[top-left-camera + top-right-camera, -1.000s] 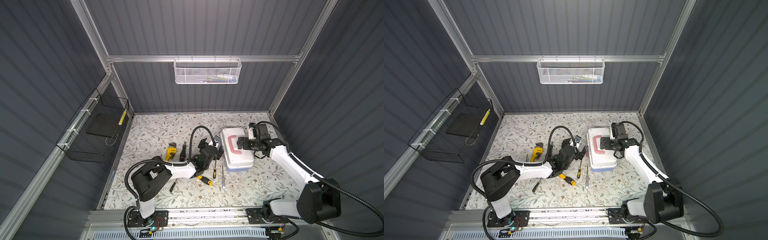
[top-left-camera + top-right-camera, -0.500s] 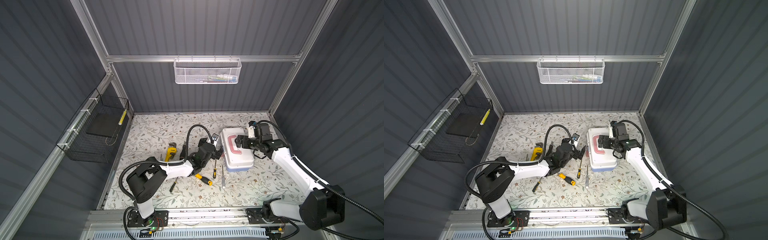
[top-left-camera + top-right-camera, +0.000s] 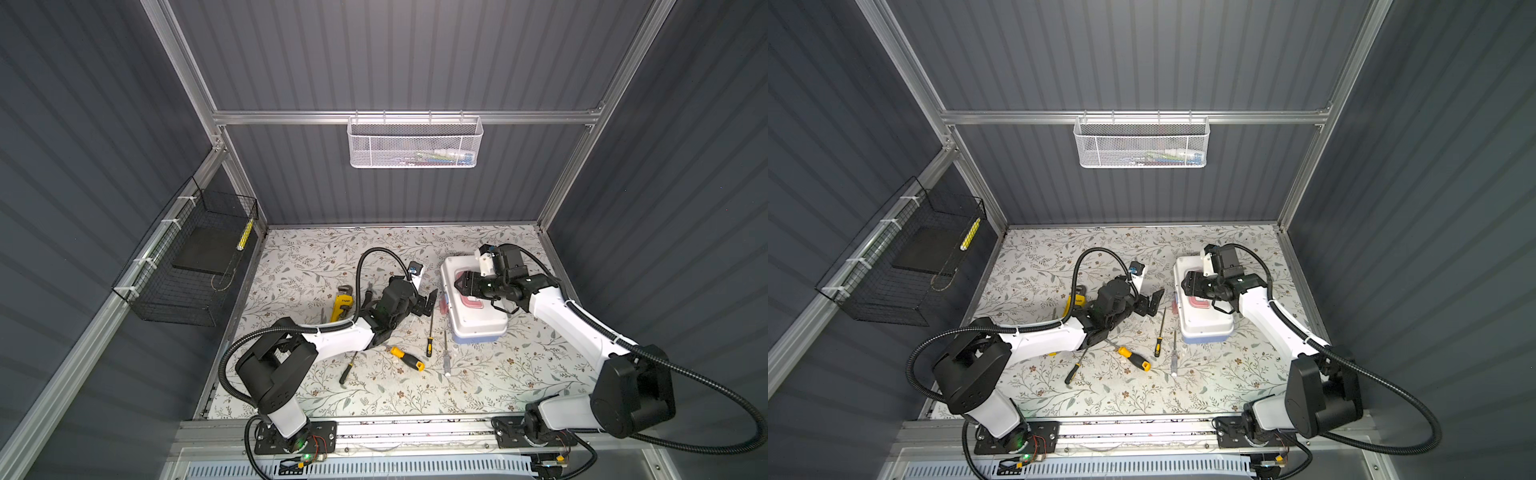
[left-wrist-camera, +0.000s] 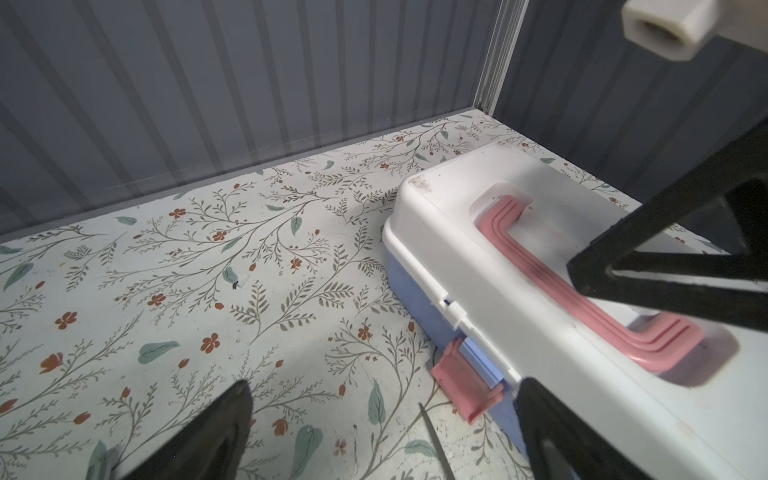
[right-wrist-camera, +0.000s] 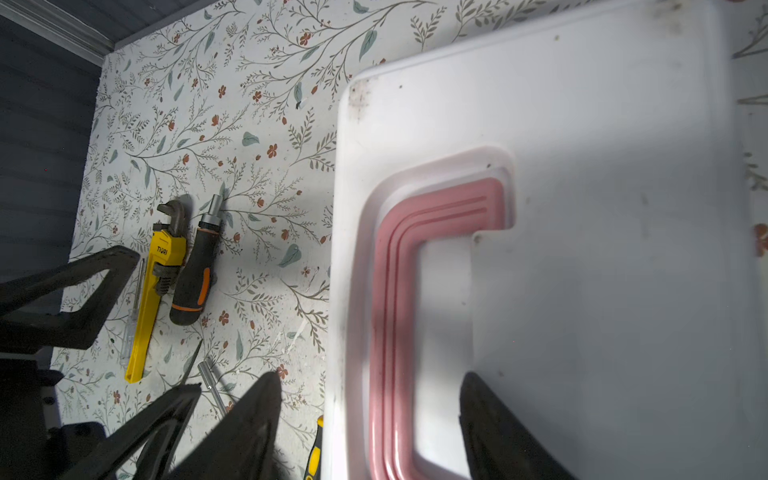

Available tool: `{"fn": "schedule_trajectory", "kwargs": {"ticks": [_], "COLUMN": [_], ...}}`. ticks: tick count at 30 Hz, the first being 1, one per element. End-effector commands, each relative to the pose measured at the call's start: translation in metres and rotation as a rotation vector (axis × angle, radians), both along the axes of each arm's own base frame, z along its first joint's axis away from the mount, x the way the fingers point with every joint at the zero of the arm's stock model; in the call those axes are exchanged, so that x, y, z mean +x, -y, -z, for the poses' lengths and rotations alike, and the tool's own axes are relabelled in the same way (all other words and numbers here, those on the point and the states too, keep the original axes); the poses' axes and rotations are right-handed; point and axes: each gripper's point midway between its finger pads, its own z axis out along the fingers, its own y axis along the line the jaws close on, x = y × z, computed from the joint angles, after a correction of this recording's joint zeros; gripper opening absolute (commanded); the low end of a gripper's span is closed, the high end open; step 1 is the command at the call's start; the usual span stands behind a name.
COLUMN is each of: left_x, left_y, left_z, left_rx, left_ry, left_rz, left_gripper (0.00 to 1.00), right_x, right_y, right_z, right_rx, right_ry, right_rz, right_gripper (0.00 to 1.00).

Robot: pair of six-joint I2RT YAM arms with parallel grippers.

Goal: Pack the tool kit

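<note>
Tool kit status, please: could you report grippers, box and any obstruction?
Left gripper open near the latch. Right gripper partly closed astride the pink handle. Tool kit shut, blocking packing; pipe wrench, screwdrivers loose on mat.

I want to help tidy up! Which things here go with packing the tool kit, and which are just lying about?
For the job: tool kit box, yellow pipe wrench, black-and-orange driver, yellow-handled screwdriver, thin screwdriver, clear-handled screwdriver, dark screwdriver.

Just lying about: white mesh basket on the back rail, black wire basket on the side wall.
</note>
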Motion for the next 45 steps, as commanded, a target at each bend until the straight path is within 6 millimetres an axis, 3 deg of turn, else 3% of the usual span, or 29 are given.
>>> {"fn": "schedule_trajectory", "kwargs": {"ticks": [1,14,26,33,45], "left_x": [-0.008,-0.011,-0.013,-0.016,-0.022], "left_y": [-0.002,-0.005,-0.011,-0.011,-0.002], "left_z": [-0.003,0.003,0.002,0.000,0.006], "left_rx": [-0.019,-0.010,-0.003,-0.013,-0.039], "left_ry": [-0.028,-0.042,-0.035,-0.034,-0.064], "left_rz": [0.022,0.022,0.013,0.025,0.073], "left_gripper": [1.00,1.00,1.00,1.00,1.00], "right_x": [0.003,-0.005,0.001,0.003,0.008], "right_y": [-0.011,-0.026,-0.041,-0.049,-0.043], "right_z": [-0.004,0.014,0.010,0.002,-0.010], "right_rx": [0.047,0.109,0.209,0.363,0.567], "right_ry": [-0.008,-0.099,-0.124,-0.137,-0.131], "right_rz": [-0.022,-0.068,-0.075,-0.072,-0.046], "right_gripper": [0.68,0.70,0.74,0.72,0.69]}}
